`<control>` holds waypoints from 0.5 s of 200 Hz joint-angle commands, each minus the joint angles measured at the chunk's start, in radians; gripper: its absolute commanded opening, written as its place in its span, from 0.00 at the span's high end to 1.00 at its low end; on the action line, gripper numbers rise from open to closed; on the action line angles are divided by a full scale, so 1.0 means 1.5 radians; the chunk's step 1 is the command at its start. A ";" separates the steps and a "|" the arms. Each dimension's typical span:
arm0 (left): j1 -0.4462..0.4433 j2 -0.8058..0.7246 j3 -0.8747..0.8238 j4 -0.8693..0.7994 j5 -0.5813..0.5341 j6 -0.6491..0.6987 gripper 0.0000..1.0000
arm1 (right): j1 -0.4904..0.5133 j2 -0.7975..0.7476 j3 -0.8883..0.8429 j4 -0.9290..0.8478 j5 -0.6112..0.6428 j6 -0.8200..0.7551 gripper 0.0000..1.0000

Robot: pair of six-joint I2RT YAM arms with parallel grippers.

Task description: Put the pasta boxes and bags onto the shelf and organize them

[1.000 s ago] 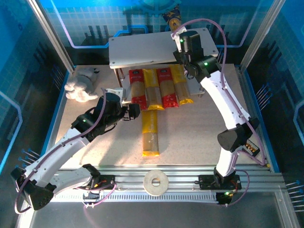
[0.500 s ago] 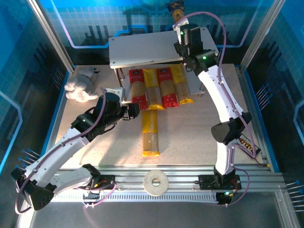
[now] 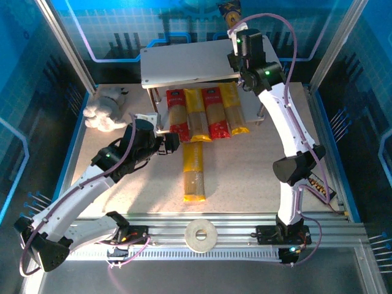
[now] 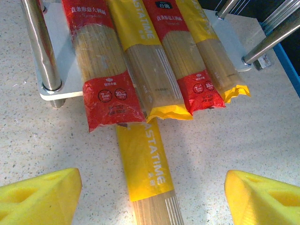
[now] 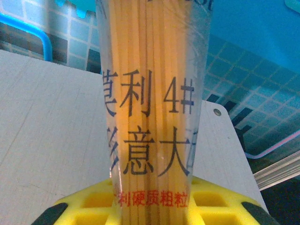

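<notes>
Shelf point(image 4: 65, 91) lower tier — four packs point(image 4: 159, 61); table point(image 4: 243, 140) — one yellow pack point(image 4: 145, 164).

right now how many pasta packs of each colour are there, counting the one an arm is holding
red packs: 2
yellow packs: 3
clear pack, held in the right gripper: 1
total: 6

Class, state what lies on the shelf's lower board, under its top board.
Four spaghetti packs side by side: red, yellow, red, yellow. The top board hides their far ends and anything behind.
</notes>
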 commanded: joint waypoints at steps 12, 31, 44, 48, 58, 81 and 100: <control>0.006 -0.011 -0.005 -0.003 0.008 0.002 0.18 | -0.015 0.007 0.035 0.006 -0.011 0.027 0.75; 0.006 -0.011 -0.005 -0.002 0.008 0.003 0.18 | -0.013 0.008 0.036 0.001 -0.014 0.031 0.70; 0.006 -0.009 -0.005 -0.001 0.009 0.003 0.18 | -0.013 0.013 0.045 -0.008 -0.019 0.034 0.69; 0.006 -0.009 -0.005 0.000 0.009 0.003 0.18 | -0.013 0.015 0.049 -0.012 -0.020 0.036 0.68; 0.006 -0.010 -0.005 0.001 0.010 0.003 0.18 | -0.010 0.021 0.057 -0.016 -0.016 0.036 0.66; 0.006 -0.009 -0.005 0.001 0.011 0.005 0.18 | -0.007 0.033 0.075 -0.026 -0.017 0.045 0.65; 0.006 -0.011 -0.003 -0.001 0.010 0.006 0.18 | -0.004 0.042 0.086 -0.033 -0.014 0.049 0.62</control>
